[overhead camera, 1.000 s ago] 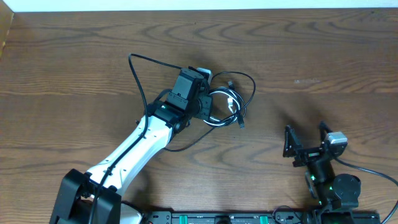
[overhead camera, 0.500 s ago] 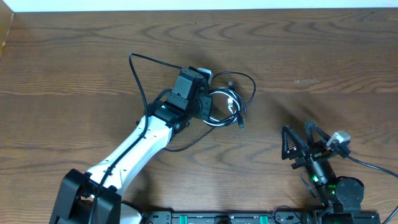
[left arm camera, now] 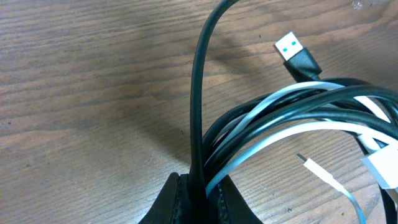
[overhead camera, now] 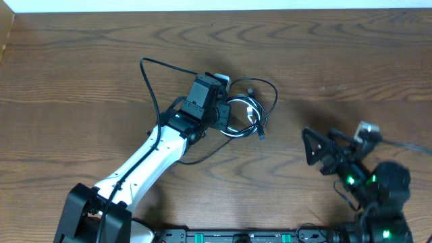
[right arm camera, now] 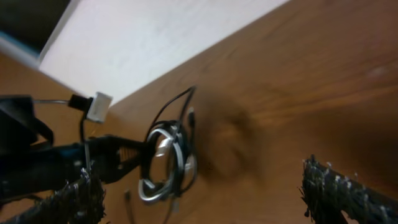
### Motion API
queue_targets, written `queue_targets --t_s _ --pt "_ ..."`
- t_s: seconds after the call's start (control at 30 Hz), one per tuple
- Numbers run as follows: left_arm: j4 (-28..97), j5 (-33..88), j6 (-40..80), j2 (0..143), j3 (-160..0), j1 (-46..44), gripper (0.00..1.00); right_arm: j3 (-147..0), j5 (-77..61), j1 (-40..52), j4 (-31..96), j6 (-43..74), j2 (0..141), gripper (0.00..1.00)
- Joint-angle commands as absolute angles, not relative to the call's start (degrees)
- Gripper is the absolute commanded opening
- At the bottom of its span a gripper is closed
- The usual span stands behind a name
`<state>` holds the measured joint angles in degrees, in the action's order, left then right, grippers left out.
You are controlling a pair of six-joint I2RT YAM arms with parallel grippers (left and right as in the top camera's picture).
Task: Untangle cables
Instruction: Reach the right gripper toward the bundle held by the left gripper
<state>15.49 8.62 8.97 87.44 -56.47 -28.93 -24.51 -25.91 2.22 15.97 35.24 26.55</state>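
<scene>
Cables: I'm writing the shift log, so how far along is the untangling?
Done: nothing is separated yet. The cables hang looped together in one bundle above the table. In hand: the left gripper has its jaws shut on strands of that bundle, with a black one rising from the pinch. The right gripper is open and empty, off to the side. Left: pulling every cable free of the others.

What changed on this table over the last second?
The right arm swung round, so the open right pincer now points left toward the cables rather than away from the robot. It holds nothing. Nothing was grabbed or let go. The left pincer stays shut on the cables, and the bundle hangs where it was above the table.
</scene>
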Motion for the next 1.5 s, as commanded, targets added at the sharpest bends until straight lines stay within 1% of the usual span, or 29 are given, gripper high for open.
queue_targets --t_s 0.0,0.1,0.33,0.47,0.6,0.67,0.77,0.87,1.03,1.1,1.2,1.33,1.37,1.43,1.47 --pt "15.4 8.2 8.6 86.8 -56.1 -28.7 0.08 -29.5 -38.5 2.3 15.0 34.0 34.7 0.99" --pt "15.4 8.2 8.6 86.8 -56.1 -28.7 0.08 -30.4 -46.9 2.3 8.6 34.0 40.2 0.99" --pt "15.4 8.2 8.6 86.8 -56.1 -28.7 0.08 -30.4 -47.1 3.8 0.0 34.6 49.5 0.98" --pt "15.4 8.2 8.6 86.8 -56.1 -28.7 0.08 -30.4 -46.1 7.6 -0.4 35.1 54.4 0.81" --pt "15.4 8.2 8.6 86.8 -56.1 -28.7 0.08 -30.4 -40.6 12.9 -1.0 38.2 58.9 0.77" --pt "15.5 8.2 8.6 86.8 -56.1 -28.7 0.08 -30.4 -38.0 16.5 -3.7 38.3 61.2 0.75" --pt "15.8 8.2 8.6 86.8 -56.1 -28.7 0.08 -30.4 -31.4 19.5 -5.5 38.8 63.4 0.75" --pt "16.0 8.6 8.6 86.8 -56.1 -28.7 0.08 -30.4 -27.6 21.3 -7.4 39.0 65.2 0.72" --pt "16.5 10.7 8.6 86.8 -56.1 -28.7 0.08 -30.4 -26.5 22.4 -10.9 39.0 68.6 0.63" --pt "16.5 12.2 8.6 86.8 -56.1 -28.7 0.08 -30.4 -26.5 22.4 -11.8 39.2 69.6 0.58" --pt "16.5 13.1 8.6 86.8 -56.1 -28.7 0.08 -30.4 -26.5 22.4 -12.7 40.4 70.4 0.47" --pt "16.5 13.1 8.6 86.8 -56.1 -28.7 0.08 -30.4 -27.7 22.4 -13.2 41.8 70.4 0.29" --pt "16.6 13.1 8.6 86.8 -56.1 -28.7 0.07 -30.4 -29.0 22.4 -13.6 41.8 70.4 0.20" --pt "16.7 13.1 8.6 86.8 -56.1 -28.7 0.08 -30.4 -31.7 22.4 -14.7 41.8 70.4 0.09" --pt "16.7 13.1 8.6 86.8 -56.1 -28.7 0.08 -30.4 -33.5 22.4 -15.4 42.3 70.4 0.05"
